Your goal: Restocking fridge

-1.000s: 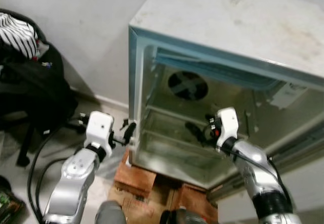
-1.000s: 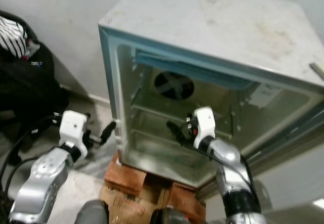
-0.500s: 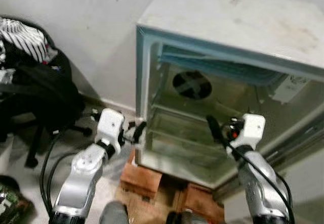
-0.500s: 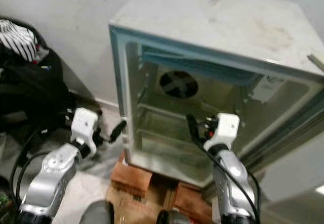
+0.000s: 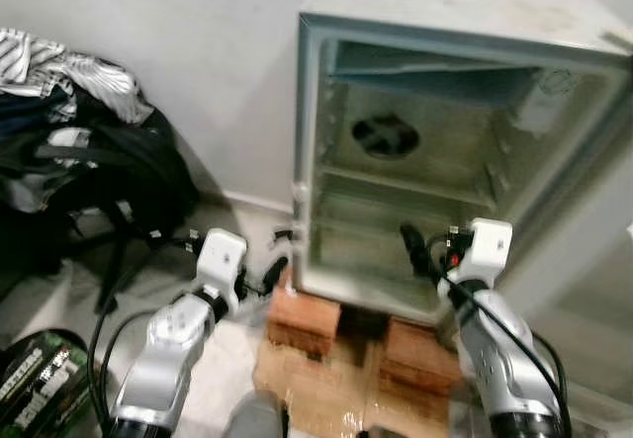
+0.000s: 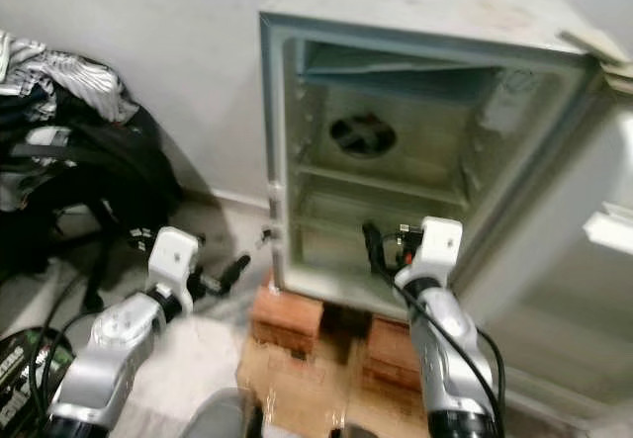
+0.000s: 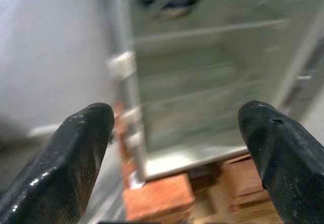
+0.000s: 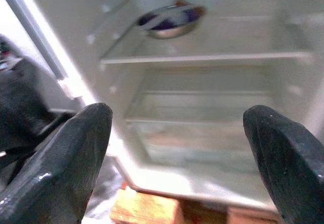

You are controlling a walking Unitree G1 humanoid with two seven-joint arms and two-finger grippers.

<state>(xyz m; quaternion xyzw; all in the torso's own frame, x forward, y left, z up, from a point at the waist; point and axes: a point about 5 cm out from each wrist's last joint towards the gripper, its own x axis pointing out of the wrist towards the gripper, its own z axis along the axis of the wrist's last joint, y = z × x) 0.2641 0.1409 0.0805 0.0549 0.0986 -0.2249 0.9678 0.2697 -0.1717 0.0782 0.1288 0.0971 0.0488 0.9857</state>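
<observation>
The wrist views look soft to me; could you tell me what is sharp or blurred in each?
Left wrist view: black fingers fairly sharp, fridge behind smeared. Right wrist view: fingers fairly sharp, shelves and round bowl hazy, interior washed pale.

Pale grey fridge [image 5: 455, 8], reddish-brown bricks [image 5: 305, 314], striped cloth [image 5: 59, 57].

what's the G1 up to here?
It stands facing a small fridge with its door open, set on bricks over cardboard. The shelves look bare but for a bowl on the upper one. The right gripper is held up in front of the lower compartment, fingers open and holding nothing. The left gripper is lower, by the fridge's front corner near the bricks, also open and holding nothing. Nothing is being loaded yet. A black chair piled with clothes sits to the robot's left.
</observation>
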